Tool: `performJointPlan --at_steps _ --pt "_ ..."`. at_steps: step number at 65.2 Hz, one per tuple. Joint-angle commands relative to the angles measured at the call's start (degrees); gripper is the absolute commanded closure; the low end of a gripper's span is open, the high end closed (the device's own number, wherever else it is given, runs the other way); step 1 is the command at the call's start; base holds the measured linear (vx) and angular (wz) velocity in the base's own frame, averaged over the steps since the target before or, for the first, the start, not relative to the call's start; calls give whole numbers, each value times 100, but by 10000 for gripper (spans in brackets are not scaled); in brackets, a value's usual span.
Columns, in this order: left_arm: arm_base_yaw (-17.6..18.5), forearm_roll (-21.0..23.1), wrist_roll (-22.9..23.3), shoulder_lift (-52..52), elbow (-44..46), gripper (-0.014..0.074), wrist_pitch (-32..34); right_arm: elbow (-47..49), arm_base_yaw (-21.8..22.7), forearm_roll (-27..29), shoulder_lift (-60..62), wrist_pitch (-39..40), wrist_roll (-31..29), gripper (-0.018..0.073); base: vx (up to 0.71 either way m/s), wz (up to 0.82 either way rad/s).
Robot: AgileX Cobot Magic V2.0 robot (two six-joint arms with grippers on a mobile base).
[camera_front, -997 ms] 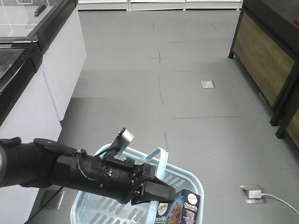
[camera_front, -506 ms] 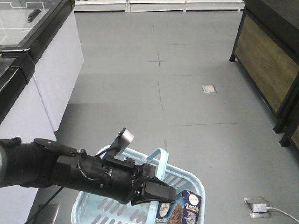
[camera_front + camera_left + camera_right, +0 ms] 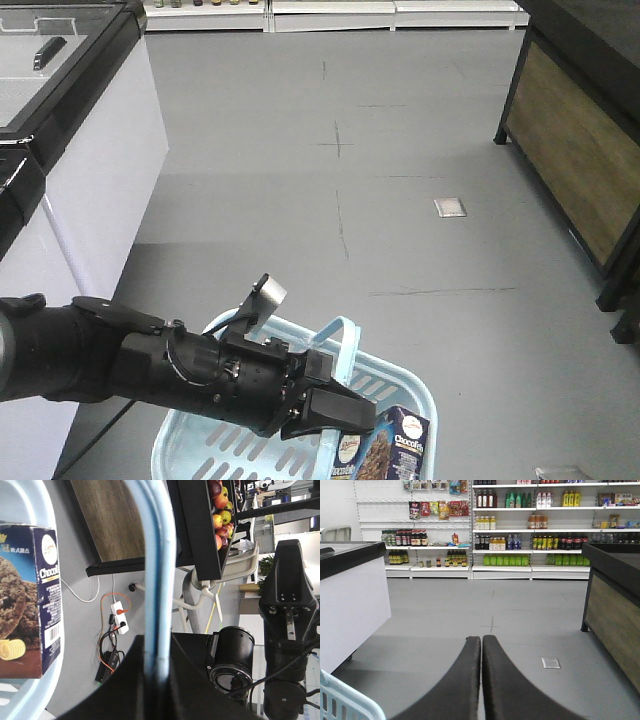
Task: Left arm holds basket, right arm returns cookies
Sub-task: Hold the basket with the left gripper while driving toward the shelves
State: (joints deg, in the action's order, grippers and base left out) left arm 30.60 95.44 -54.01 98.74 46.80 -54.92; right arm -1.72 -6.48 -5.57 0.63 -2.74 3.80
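The light blue basket (image 3: pixel 405 385) hangs at the bottom of the front view. My left gripper (image 3: pixel 328 402) is shut on its arched handle (image 3: pixel 158 570). In the left wrist view the handle runs straight down between the black jaws of the left gripper (image 3: pixel 157 647). The navy cookies box (image 3: pixel 405 452) stands upright in the basket's right corner, and its cookie picture and barcode show in the left wrist view (image 3: pixel 27 595). My right gripper (image 3: pixel 481 639) is shut on nothing and hovers over the floor, beside a basket corner (image 3: pixel 342 700).
A white freezer cabinet (image 3: pixel 80 170) stands at the left and a dark wooden stand (image 3: pixel 575 170) at the right, with grey aisle floor between them. Stocked drink shelves (image 3: pixel 520 525) line the far wall. A floor socket plate (image 3: pixel 450 207) lies ahead.
The floor marks, freezer and wooden stand have slid down and outward in the front view, and the far shelves have come in at the top. The left arm, basket and cookies keep their places.
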Motion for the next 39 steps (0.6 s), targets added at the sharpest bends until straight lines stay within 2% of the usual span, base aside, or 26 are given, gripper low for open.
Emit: performJointPlan --at_steps 1,39 --pt "33 402 -69 -296 128 603 -426 12 2 -46 58 405 7 568 26 -3" --pt "33 402 -69 -296 128 603 -412 12 2 -46 58 405 7 568 27 -2"
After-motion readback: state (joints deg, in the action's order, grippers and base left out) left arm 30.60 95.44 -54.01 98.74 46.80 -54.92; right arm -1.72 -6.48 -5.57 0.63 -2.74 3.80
